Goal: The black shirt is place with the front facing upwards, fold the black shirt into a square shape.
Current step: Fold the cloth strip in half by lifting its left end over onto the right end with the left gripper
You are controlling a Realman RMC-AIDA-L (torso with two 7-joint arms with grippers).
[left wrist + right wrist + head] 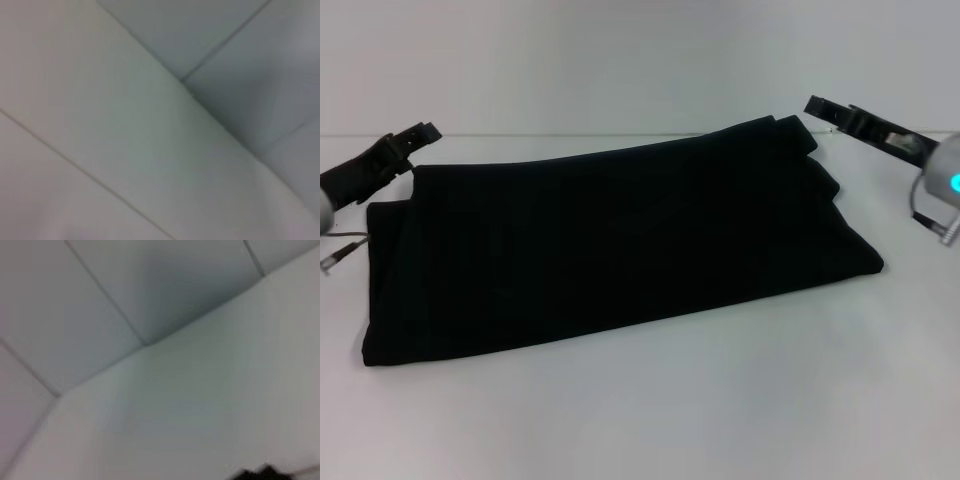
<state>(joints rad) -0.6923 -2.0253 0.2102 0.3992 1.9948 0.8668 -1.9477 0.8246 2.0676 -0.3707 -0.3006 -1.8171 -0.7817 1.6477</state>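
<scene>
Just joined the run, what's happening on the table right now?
A shirt fold is under way. The shirt lies on the white table already folded into a long black rectangle, not yet a square; no print shows. The left end effector sits at its far left corner, and the right end effector at the far right corner. Neither grips cloth.

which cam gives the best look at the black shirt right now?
Head view: the whole black shirt shows, folded into a long band on the white table. Left wrist view shows none of it; right wrist view shows only a dark scrap at its edge, possibly the shirt.
</scene>
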